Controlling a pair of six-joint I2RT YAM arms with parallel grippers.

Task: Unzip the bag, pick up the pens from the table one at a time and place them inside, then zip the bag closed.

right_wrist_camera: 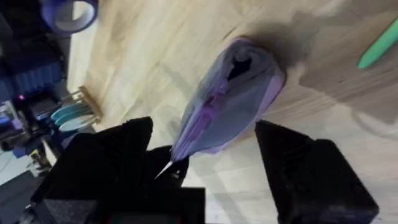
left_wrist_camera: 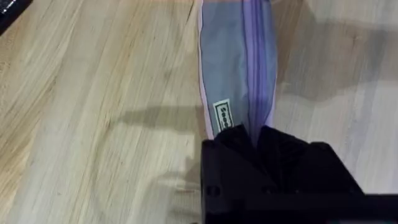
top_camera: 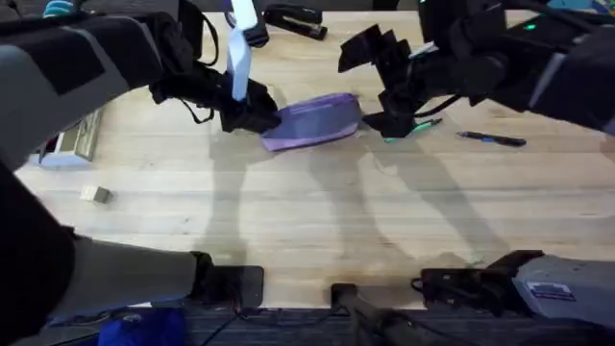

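Note:
The lavender and grey-blue bag [top_camera: 312, 120] is held above the wooden table [top_camera: 317, 211] at mid-back. My left gripper [top_camera: 252, 113] is shut on the bag's left end, its black fingers pinching the fabric by the zipper [left_wrist_camera: 255, 81]. At the bag's right end my right gripper [top_camera: 389, 120] is open, its fingers [right_wrist_camera: 305, 168] standing wide on either side of the bag's tip [right_wrist_camera: 199, 134]. A dark gap shows at the bag's other end [right_wrist_camera: 239, 62]. The green pen [top_camera: 425, 124] lies just right of the right gripper, also in the right wrist view [right_wrist_camera: 378, 50]. The dark pen [top_camera: 492, 139] lies farther right.
A black stapler [top_camera: 293, 19] sits at the table's back edge. A flat box [top_camera: 72, 142] and a small block [top_camera: 94, 194] lie at the left. A purple tape roll [right_wrist_camera: 68, 12] shows in the right wrist view. Bare wood spreads in front of the bag.

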